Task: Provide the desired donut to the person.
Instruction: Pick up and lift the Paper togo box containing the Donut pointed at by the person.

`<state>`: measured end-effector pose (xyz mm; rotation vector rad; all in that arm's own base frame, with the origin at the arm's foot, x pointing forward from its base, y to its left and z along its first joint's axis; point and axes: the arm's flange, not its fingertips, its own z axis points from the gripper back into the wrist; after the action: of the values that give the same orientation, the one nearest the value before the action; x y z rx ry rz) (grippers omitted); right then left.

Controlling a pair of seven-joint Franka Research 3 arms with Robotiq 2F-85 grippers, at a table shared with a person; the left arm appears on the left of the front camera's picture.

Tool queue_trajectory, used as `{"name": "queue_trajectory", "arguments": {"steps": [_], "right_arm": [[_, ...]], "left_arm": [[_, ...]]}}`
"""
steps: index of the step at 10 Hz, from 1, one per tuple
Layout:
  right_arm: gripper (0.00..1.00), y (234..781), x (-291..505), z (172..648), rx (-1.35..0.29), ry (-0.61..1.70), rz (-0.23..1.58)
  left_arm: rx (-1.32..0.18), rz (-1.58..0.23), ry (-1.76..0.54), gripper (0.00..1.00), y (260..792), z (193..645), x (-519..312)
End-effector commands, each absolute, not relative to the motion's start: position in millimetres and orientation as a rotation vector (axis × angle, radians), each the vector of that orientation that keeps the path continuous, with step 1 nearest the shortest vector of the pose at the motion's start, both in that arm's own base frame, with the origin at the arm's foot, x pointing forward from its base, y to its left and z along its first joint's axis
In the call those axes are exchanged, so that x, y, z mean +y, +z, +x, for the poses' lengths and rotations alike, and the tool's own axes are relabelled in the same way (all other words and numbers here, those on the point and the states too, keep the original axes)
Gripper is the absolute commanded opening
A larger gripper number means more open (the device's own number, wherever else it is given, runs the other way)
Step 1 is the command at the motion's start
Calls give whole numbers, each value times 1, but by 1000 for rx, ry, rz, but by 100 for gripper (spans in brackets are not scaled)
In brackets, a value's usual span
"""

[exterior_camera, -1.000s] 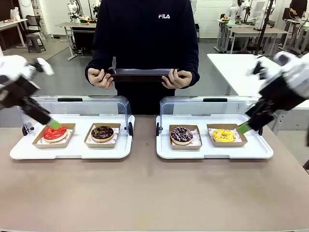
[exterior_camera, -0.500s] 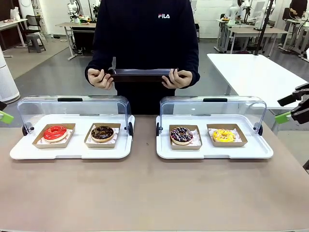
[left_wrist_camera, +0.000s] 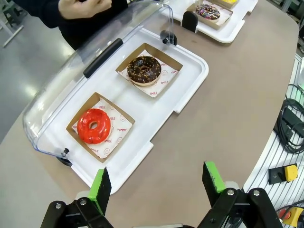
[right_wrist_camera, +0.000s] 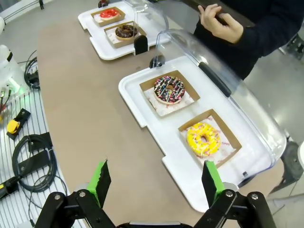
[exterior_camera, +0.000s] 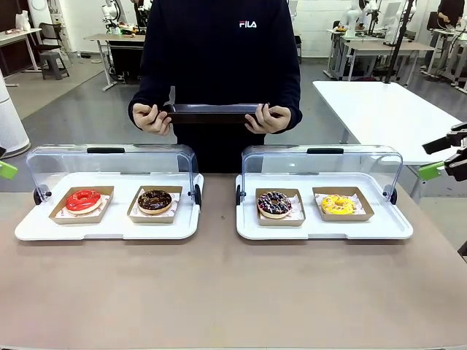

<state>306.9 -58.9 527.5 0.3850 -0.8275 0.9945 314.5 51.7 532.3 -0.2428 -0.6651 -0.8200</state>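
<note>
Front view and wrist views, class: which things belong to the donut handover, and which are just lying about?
Belongs to the job: red donut, chocolate donut, sprinkled donut, yellow donut, left white tray, right white tray, person, dark tray.
Lying about: black cables, yellow-and-black box, white side table.

The right gripper (right_wrist_camera: pixel 155 181) hangs wide open over the table (right_wrist_camera: pixel 85 99), near a tray (right_wrist_camera: pixel 170 144) holding a sprinkled donut (right_wrist_camera: pixel 169 89) and a yellow donut (right_wrist_camera: pixel 203 138); a person's hand (right_wrist_camera: pixel 218 21) shows beyond its raised lid (right_wrist_camera: pixel 237 102).
</note>
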Motion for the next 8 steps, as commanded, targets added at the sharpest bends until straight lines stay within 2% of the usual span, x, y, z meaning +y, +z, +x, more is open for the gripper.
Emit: {"name": "queue_trajectory", "arguments": {"steps": [1, 8], "right_arm": [[100, 517, -53, 300, -861, 1016, 390], [100, 525, -54, 296, -918, 1019, 366]], "left_arm": [[-735, -234, -835, 100, 505, 286, 43], [-853, -248, -847, 100, 522, 282, 43]]}}
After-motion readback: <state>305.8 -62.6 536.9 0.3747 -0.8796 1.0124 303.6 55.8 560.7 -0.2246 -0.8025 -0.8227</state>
